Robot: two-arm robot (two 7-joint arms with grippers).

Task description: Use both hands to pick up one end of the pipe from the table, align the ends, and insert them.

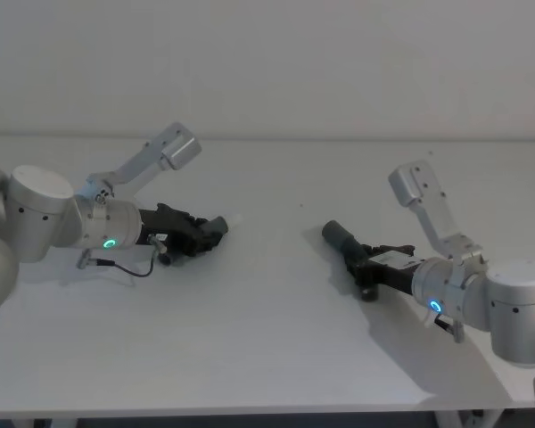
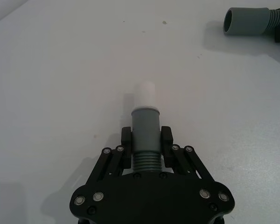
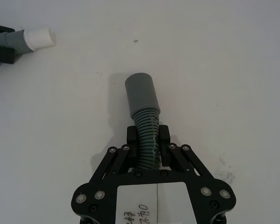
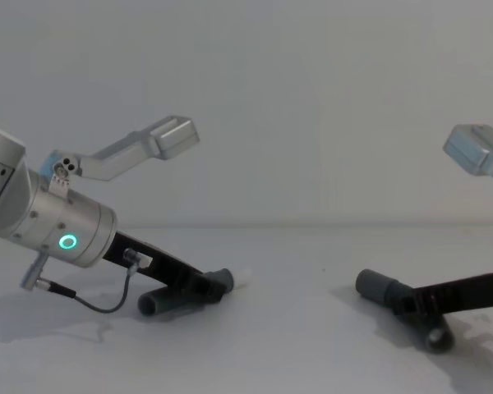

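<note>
Left end effector (image 2: pixel 146 138) pinches white-tipped pipe (image 2: pixel 145 122) between jaws; right end effector (image 3: pixel 148 137), plain pipe (image 3: pixel 141 94)

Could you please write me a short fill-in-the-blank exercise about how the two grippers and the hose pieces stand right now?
1. The left black plastic gripper is shut on the dark grey plastic hose piece with a narrow ____ tip.
2. The right black plastic gripper clamps the other dark grey hose piece on its ____ section, behind the smooth cuff.
3. Over the white matte table, the two hose pieces are ____, not joined.
Missing words: white; ribbed; apart.
</note>
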